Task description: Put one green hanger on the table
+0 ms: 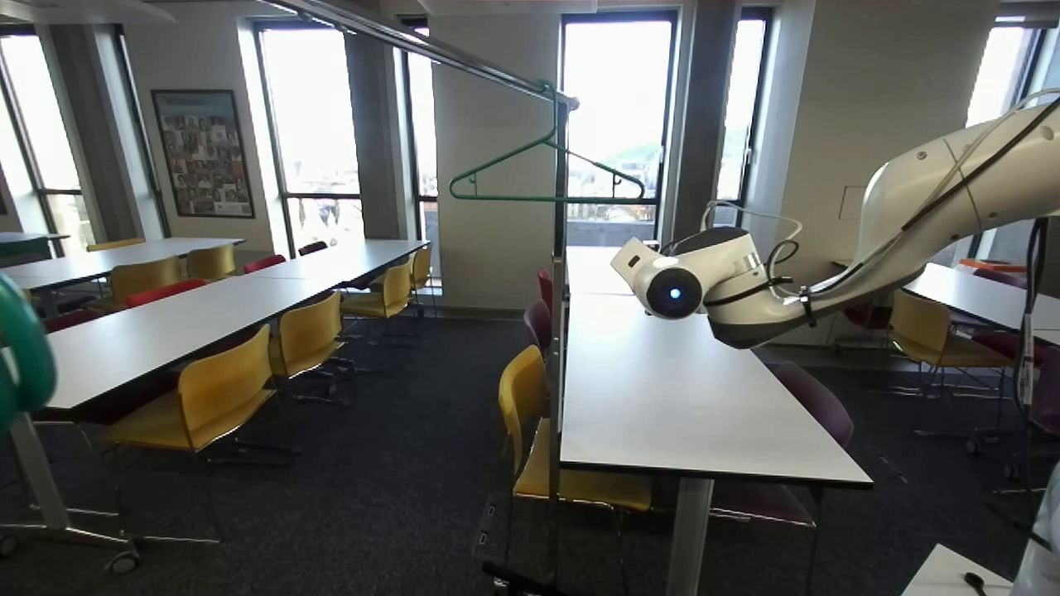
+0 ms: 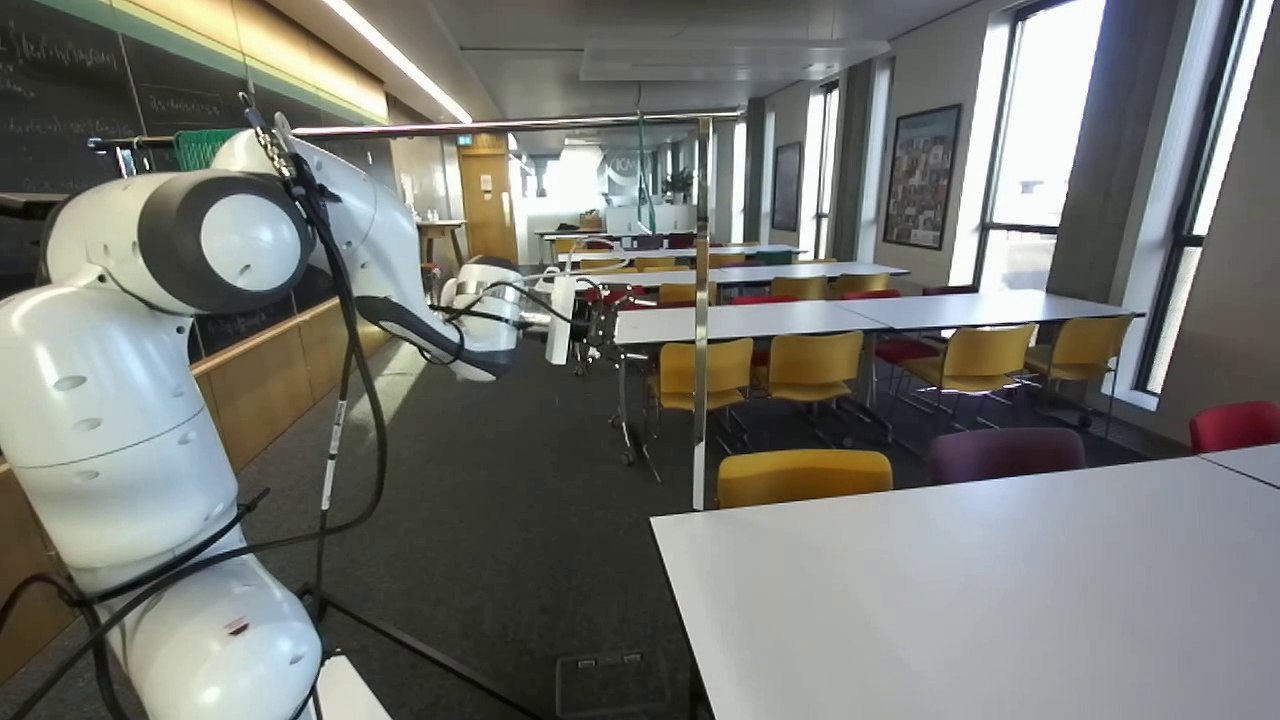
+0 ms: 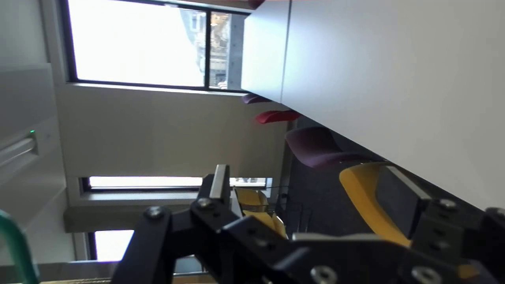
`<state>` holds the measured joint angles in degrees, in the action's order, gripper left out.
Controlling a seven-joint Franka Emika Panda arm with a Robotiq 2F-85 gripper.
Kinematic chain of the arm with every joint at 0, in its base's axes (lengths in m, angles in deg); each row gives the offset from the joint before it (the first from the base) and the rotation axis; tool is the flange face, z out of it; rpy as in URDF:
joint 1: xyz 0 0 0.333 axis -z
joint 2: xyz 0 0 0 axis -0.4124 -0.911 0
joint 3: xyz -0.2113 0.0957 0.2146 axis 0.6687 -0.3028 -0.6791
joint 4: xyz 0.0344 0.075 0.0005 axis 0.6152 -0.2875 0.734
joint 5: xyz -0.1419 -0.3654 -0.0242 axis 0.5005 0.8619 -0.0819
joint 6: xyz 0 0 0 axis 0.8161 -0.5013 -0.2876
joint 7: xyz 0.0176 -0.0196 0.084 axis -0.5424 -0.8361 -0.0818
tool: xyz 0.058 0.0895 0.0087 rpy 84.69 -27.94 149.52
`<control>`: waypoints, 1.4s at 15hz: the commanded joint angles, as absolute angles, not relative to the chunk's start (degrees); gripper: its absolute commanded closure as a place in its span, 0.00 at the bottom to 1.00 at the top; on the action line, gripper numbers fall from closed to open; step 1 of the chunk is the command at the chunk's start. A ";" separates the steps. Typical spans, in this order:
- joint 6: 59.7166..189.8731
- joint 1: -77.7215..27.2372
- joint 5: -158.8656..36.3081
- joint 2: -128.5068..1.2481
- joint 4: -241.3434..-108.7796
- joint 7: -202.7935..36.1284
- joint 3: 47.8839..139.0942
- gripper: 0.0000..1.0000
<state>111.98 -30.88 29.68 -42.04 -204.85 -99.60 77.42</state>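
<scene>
A green hanger (image 1: 497,198) hangs by its hook near the end of a metal rail. In an exterior view it shows nearly edge-on (image 2: 646,180), and part of it shows at the lower left of the wrist view (image 3: 17,248). The white table (image 1: 662,406) stands below and beside the rail; it also shows in the wrist view (image 3: 375,79) and in an exterior view (image 2: 1000,600). My gripper (image 3: 314,181) is open with nothing between its fingers. In an exterior view the gripper (image 2: 600,325) is below the hanger and apart from it. Its fingers are mostly hidden in an exterior view behind the wrist.
The metal rail (image 1: 464,56) runs overhead on an upright post (image 2: 701,400) beside the table's edge. More green hangers (image 2: 200,148) bunch on the rail behind the arm. A yellow chair (image 1: 523,389) and purple chairs (image 1: 816,401) stand at the table. Long tables with yellow chairs stand beyond.
</scene>
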 commanded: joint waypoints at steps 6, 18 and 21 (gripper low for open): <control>102.65 -34.34 57.32 -50.29 -195.66 -101.50 77.24 0.00; 95.97 -37.12 56.45 -59.62 -184.50 -120.94 75.07 0.00; 95.40 -37.56 58.55 -60.77 -183.13 -121.59 75.44 0.00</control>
